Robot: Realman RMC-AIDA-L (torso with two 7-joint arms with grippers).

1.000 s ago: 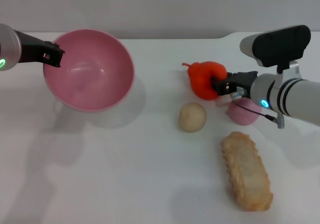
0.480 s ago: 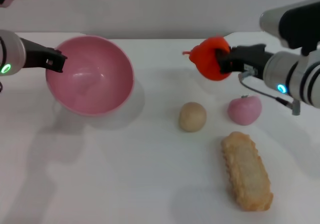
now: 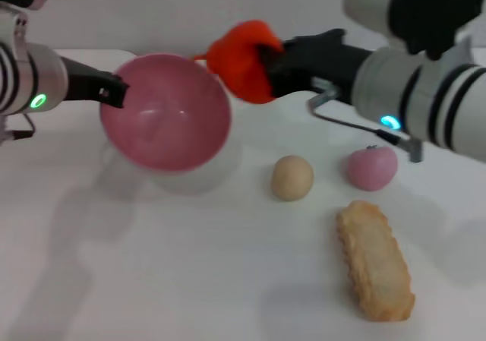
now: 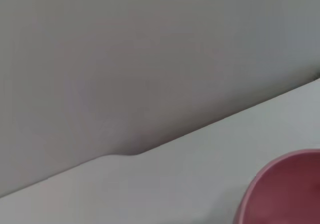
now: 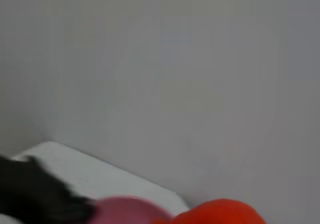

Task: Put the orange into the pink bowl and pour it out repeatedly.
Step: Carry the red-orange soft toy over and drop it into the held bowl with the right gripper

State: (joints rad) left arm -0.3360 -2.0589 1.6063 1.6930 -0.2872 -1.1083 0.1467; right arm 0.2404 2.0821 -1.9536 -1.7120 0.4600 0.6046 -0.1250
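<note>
The orange (image 3: 241, 58) is bright red-orange and lumpy. My right gripper (image 3: 267, 64) is shut on it and holds it in the air, just beside the right rim of the pink bowl (image 3: 168, 113). My left gripper (image 3: 114, 94) is shut on the bowl's left rim and holds the bowl tilted above the table. The bowl's inside looks empty. In the right wrist view the orange (image 5: 220, 213) shows with the pink bowl (image 5: 125, 209) beyond it. The left wrist view shows part of the bowl (image 4: 282, 189).
On the white table (image 3: 190, 265) to the right lie a small beige ball (image 3: 292, 178), a pink-purple fruit (image 3: 372, 166) and a long tan bread-like piece (image 3: 376, 261). A grey wall rises behind the table.
My right gripper has lifted the orange off the table and carried it left, up to the bowl's rim. My left gripper has moved the bowl a little to the right.
</note>
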